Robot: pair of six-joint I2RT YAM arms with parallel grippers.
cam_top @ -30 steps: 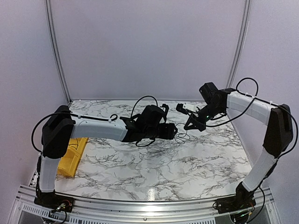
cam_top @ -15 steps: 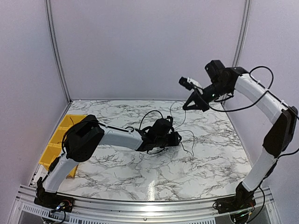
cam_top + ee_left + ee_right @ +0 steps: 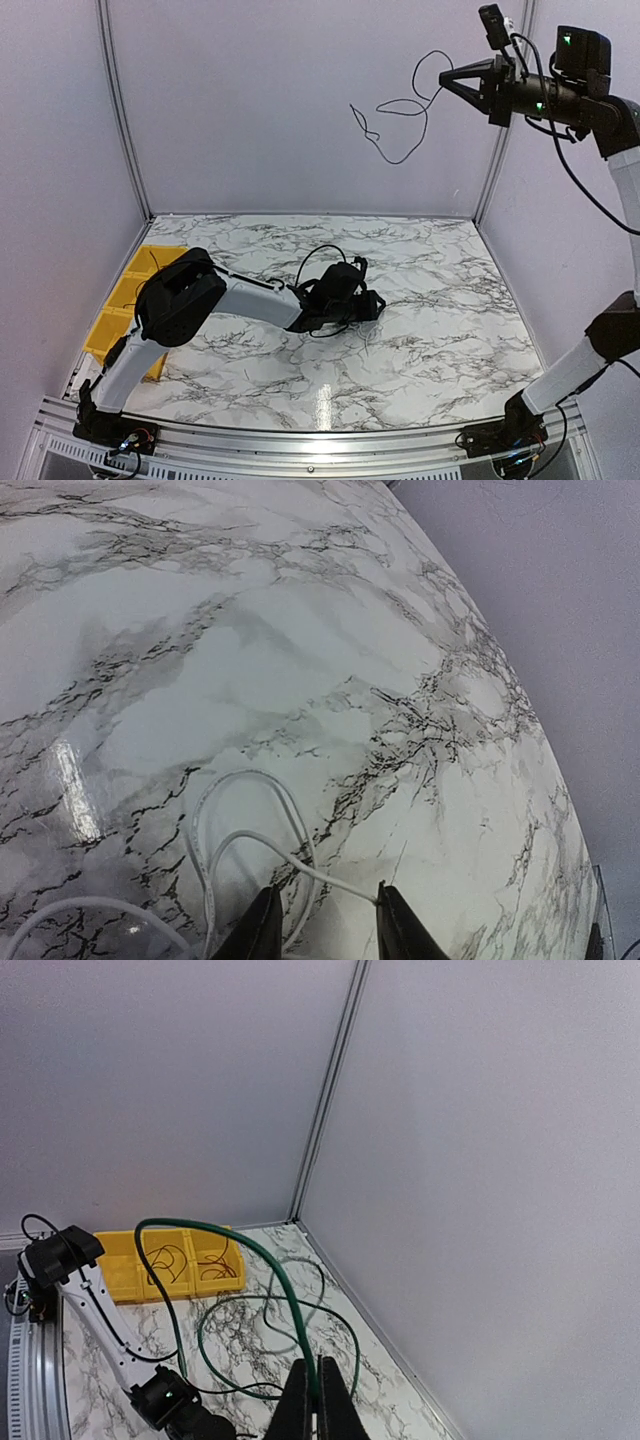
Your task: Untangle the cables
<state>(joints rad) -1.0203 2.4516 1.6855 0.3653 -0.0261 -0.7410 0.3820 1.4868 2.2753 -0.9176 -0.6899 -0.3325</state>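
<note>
My right gripper (image 3: pixel 446 78) is raised high near the back right corner, shut on a thin dark green cable (image 3: pixel 400 108). The cable hangs in loose loops in the air, free of the table. In the right wrist view the fingers (image 3: pixel 318 1405) pinch the green cable (image 3: pixel 262 1260). My left gripper (image 3: pixel 374 305) lies low on the table's middle. In the left wrist view its jaws (image 3: pixel 325 925) stand apart over a thin white cable (image 3: pixel 245 838), which loops on the marble and touches the right finger.
A yellow bin (image 3: pixel 128 300) with compartments stands at the table's left edge. In the right wrist view the bin (image 3: pixel 118 1272) holds thin reddish wires (image 3: pixel 160 1258). Grey walls enclose the back and sides.
My right arm has swung up and back from table height, lifting the green cable away from the tangle. My left arm dropped low to the table and has stayed there.
</note>
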